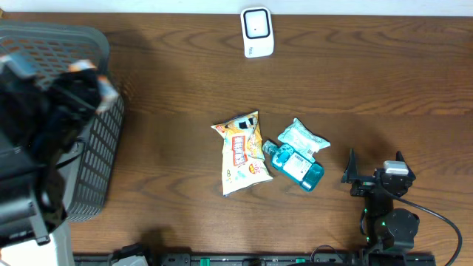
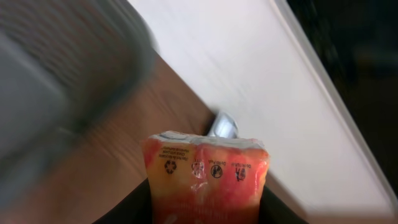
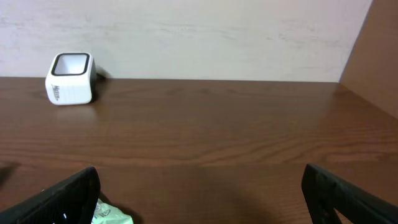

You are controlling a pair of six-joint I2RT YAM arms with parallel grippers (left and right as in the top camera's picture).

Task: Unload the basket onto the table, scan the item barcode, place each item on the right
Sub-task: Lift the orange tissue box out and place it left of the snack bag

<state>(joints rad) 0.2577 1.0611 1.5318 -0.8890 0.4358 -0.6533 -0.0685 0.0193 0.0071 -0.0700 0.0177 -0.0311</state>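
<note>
My left gripper (image 2: 205, 214) is shut on an orange-red pouch (image 2: 208, 171), whose sealed top edge with small printed symbols sticks out past the jaws. From overhead, that gripper (image 1: 89, 85) hangs above the grey basket at the far left, with a bit of the pouch (image 1: 106, 87) showing. The white barcode scanner (image 1: 257, 32) stands at the table's back edge, also seen in the right wrist view (image 3: 69, 79). My right gripper (image 1: 373, 177) rests open near the front right, and nothing lies between its jaws (image 3: 202, 193).
A grey mesh basket (image 1: 100, 159) fills the left side. A yellow snack bag (image 1: 242, 151), a teal package (image 1: 295, 166) and a light green packet (image 1: 303, 137) lie mid-table, just left of the right gripper. The packet's corner (image 3: 109, 214) shows by the right gripper's left finger.
</note>
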